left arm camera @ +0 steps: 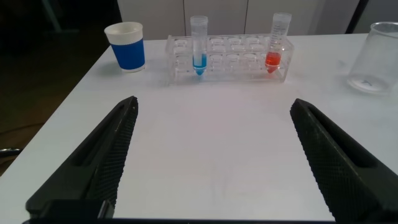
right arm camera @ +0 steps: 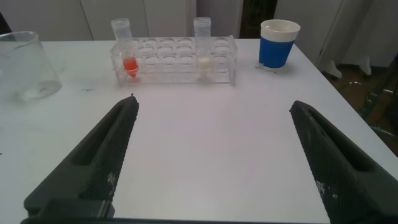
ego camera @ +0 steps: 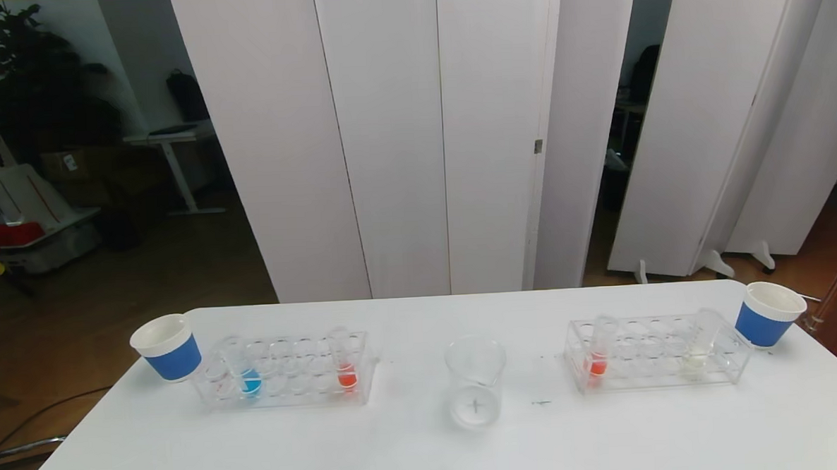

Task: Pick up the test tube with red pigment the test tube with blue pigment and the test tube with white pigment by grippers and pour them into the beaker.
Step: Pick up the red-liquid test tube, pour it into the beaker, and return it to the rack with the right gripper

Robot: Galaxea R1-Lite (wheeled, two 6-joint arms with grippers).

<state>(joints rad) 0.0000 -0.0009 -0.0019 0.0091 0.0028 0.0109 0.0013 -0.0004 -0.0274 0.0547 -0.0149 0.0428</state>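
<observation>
**Both grippers wide open, each facing its own rack of upright tubes**

You have nothing held yet. The left gripper [left arm camera: 211, 162] stands with its jaws spread wide, low over the white table [ego camera: 414, 454], and the same holds for the right gripper [right arm camera: 211, 162].

From the left gripper, the test tube with blue pigment [left arm camera: 199, 46] stands straight ahead, well apart from the jaws, in the left rack [ego camera: 283, 371]. Its long axis is vertical, so you must close on it from the side, above the rack. The red tube [left arm camera: 277, 43] in that rack stands toward the beaker [ego camera: 475, 382].

From the right gripper, the test tube with white pigment [right arm camera: 203, 46] is ahead in the right rack [ego camera: 657, 352], also upright in that view, though in the head view it seems to lean a little. A second red tube [right arm camera: 126, 46] is at the rack end nearer the beaker.

The beaker stands between the two racks, so either arm can reach it. For blue the left arm is nearer; for white, the right arm. A blue paper cup [ego camera: 169, 347] stands at the outer end of the left rack; keep away from it.
</observation>
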